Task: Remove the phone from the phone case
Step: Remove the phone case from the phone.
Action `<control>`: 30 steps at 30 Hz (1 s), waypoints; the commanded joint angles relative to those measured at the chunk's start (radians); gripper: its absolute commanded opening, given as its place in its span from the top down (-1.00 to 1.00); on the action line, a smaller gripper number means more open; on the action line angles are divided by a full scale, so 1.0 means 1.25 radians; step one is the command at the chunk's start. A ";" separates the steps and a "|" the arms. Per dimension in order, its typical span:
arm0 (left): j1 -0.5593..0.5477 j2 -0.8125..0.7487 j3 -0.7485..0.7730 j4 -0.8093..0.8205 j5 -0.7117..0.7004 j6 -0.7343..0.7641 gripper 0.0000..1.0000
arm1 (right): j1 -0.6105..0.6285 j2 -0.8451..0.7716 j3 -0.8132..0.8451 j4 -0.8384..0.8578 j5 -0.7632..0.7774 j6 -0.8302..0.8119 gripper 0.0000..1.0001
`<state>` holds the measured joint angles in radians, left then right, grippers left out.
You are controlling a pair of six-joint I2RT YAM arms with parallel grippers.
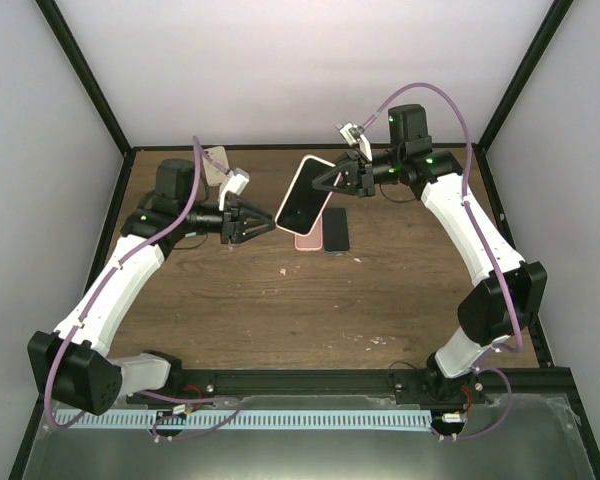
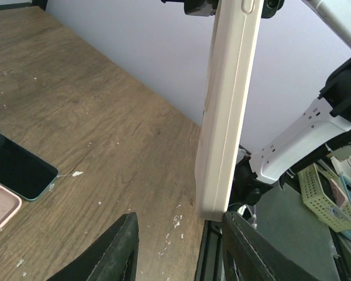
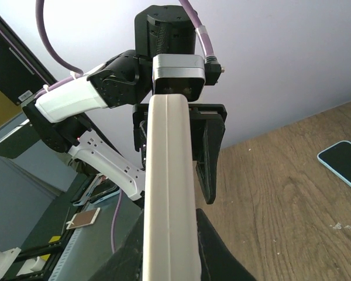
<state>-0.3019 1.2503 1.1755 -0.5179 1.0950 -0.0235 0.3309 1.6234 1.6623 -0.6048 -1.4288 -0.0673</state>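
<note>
Two-gripper hold, mid-air | left gripper (image 1: 266,226) stood open, jaws straddling lower end of cream plastic phone case (image 2: 228,117), seemingly to peel it | black-screened phone (image 1: 304,200) sat inside case, aloft | right gripper (image 1: 322,183) was clamped on case's upper end, bracing it

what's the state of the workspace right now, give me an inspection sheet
surface: wooden table, white flecks and scuffs
job's things: cased phone held up off the table, tilted
clutter: pink-edged flat item and dark phone lying side by side below it; pale flat item at the far left
grippers: right gripper, jaws shut on the cased phone; left gripper, jaws open, one either side of its lower end
cables: purple cables loop along both arms, clear of the phone
surroundings: pale walls, black frame posts
</note>
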 commanded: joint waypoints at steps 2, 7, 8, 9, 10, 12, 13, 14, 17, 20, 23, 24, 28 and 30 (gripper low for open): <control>0.003 0.015 0.002 0.013 -0.092 -0.007 0.21 | 0.015 -0.030 0.038 0.028 -0.092 0.040 0.99; 0.009 0.029 0.007 0.012 -0.135 -0.015 0.27 | 0.019 -0.032 0.037 0.037 -0.141 0.060 0.99; 0.010 0.033 0.008 0.010 -0.144 -0.016 0.28 | 0.022 -0.033 0.037 0.037 -0.145 0.063 0.99; 0.010 0.036 0.010 0.008 -0.152 -0.016 0.29 | 0.025 -0.035 0.037 0.038 -0.153 0.066 0.99; 0.011 0.039 0.011 0.007 -0.162 -0.015 0.29 | 0.029 -0.036 0.037 0.038 -0.161 0.070 0.99; 0.010 0.046 0.014 0.004 -0.182 -0.016 0.30 | 0.037 -0.038 0.037 0.043 -0.167 0.079 0.99; 0.011 0.050 0.016 0.002 -0.190 -0.016 0.30 | 0.041 -0.040 0.036 0.046 -0.171 0.084 0.99; 0.011 0.054 0.018 0.001 -0.197 -0.018 0.31 | 0.044 -0.043 0.036 0.051 -0.174 0.089 0.99; 0.011 0.068 0.025 -0.002 -0.230 -0.024 0.31 | 0.056 -0.051 0.030 0.074 -0.187 0.115 0.99; 0.014 0.089 0.035 -0.016 -0.290 -0.030 0.31 | 0.067 -0.063 0.017 0.102 -0.200 0.136 0.99; 0.046 0.108 0.033 -0.020 -0.327 -0.050 0.31 | 0.069 -0.070 0.012 0.122 -0.208 0.156 0.99; 0.058 0.114 0.034 -0.022 -0.340 -0.057 0.31 | 0.069 -0.071 0.012 0.124 -0.213 0.159 0.99; 0.084 0.129 0.037 -0.033 -0.361 -0.064 0.31 | 0.069 -0.073 0.010 0.132 -0.223 0.168 0.99; 0.086 0.124 0.036 -0.033 -0.351 -0.061 0.28 | 0.067 -0.071 0.011 0.135 -0.210 0.169 0.99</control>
<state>-0.2016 1.4117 1.2209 -0.5411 0.7261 -0.0868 0.4026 1.5887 1.6455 -0.4786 -1.4399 0.0998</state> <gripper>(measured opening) 0.348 0.099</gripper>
